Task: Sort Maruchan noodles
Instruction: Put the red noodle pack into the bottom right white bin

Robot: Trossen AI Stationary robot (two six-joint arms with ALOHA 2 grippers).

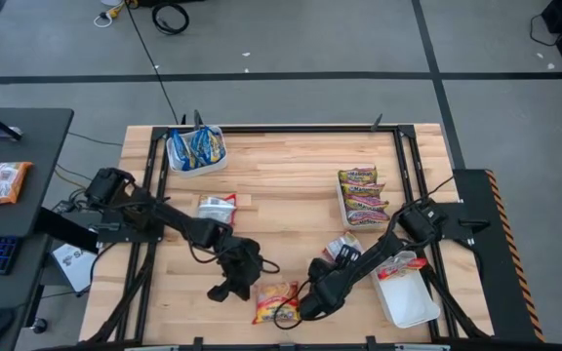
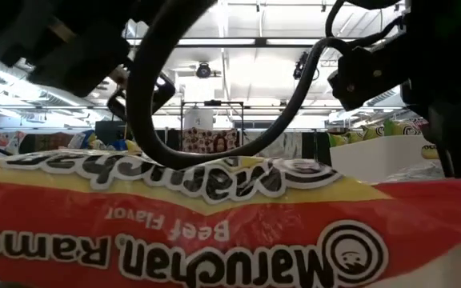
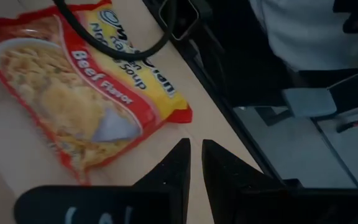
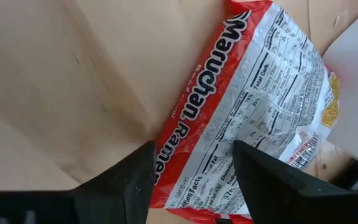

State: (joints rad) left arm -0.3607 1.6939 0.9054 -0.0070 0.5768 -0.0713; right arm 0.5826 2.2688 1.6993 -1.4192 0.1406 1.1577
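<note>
High view, left to right. A white tray [image 1: 220, 162] near the table's far left corner holds blue-yellow packets [image 1: 195, 147]. Nearer, a silver-white and red packet [image 1: 217, 208] lies flat on the wooden table [image 1: 281, 175]. The left gripper [image 1: 230, 290] hangs low over the near edge with its fingers drawn narrow, holding nothing; in the left wrist view the two dark fingertips [image 3: 174, 163] stand nearly together above bare wood, just short of the corner of the beef-flavor packet [image 1: 276, 301]. That orange-red and yellow packet lies on the table between the two grippers, close to the near edge, and fills the low view. The right gripper [image 1: 312, 300] is beside it, fingers about half open; the right wrist view shows them straddling a red-edged packet [image 4: 253, 112] lying label-down, without a closed grip. Farther right, a tray holds yellow-green packets [image 1: 361, 193], and a white tray [image 1: 410, 297] carries one red packet [image 1: 401, 263].
</note>
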